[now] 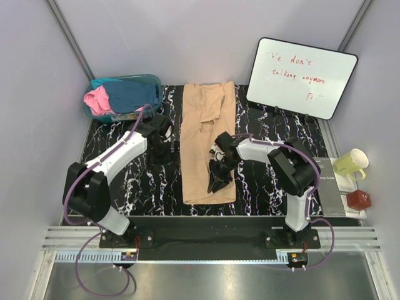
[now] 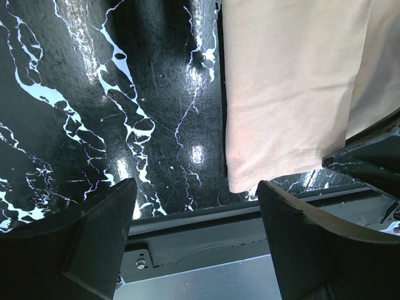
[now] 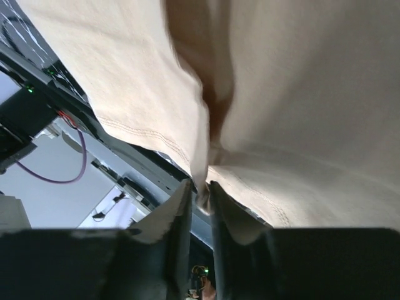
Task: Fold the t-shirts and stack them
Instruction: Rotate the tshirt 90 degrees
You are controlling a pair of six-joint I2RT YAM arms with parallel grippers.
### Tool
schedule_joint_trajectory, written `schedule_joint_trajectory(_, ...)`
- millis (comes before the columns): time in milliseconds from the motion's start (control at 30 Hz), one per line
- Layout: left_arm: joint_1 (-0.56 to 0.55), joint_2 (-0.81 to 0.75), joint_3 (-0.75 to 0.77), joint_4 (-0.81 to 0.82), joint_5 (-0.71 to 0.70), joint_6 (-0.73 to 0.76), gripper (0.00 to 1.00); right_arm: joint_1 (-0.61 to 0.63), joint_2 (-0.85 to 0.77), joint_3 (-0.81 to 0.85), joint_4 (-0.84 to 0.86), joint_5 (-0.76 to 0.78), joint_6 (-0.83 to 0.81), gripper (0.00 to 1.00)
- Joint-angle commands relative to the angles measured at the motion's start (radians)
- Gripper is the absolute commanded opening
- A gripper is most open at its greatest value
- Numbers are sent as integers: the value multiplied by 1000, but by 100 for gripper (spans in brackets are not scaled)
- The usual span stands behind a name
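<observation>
A light tan t-shirt (image 1: pixel 208 137) lies folded into a long strip down the middle of the black marble table (image 1: pixel 137 181). My right gripper (image 1: pixel 215 180) is over the strip's near part, shut on a pinched fold of the tan cloth (image 3: pixel 203 187) at its hem. My left gripper (image 1: pixel 161 150) is open and empty, just left of the strip; the shirt's near left corner (image 2: pixel 250 178) shows between its fingers (image 2: pixel 100 231). A pink shirt (image 1: pixel 98 100) and a dark teal-blue shirt (image 1: pixel 131 95) lie bunched in the tub at the back left.
A see-through teal tub (image 1: pixel 150 81) stands at the back left. A whiteboard (image 1: pixel 301 76) leans at the back right. A yellow-green mug (image 1: pixel 351 164), a red object (image 1: pixel 359 200) and a grey book (image 1: pixel 330 184) sit at the right edge.
</observation>
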Motion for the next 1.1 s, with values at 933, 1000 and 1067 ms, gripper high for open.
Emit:
schedule_joint_trajectory(933, 2, 16, -52, 43, -24, 0, 81, 33, -210, -26, -263, -32, -5, 0)
schedule_joint_trajectory(1000, 0, 19, -55, 41, -19, 1, 81, 36, -197, -55, -265, -17, -19, 0)
schedule_joint_trajectory(1067, -1, 24, -57, 43, -21, 1, 81, 33, -180, -70, -265, 14, -28, 4)
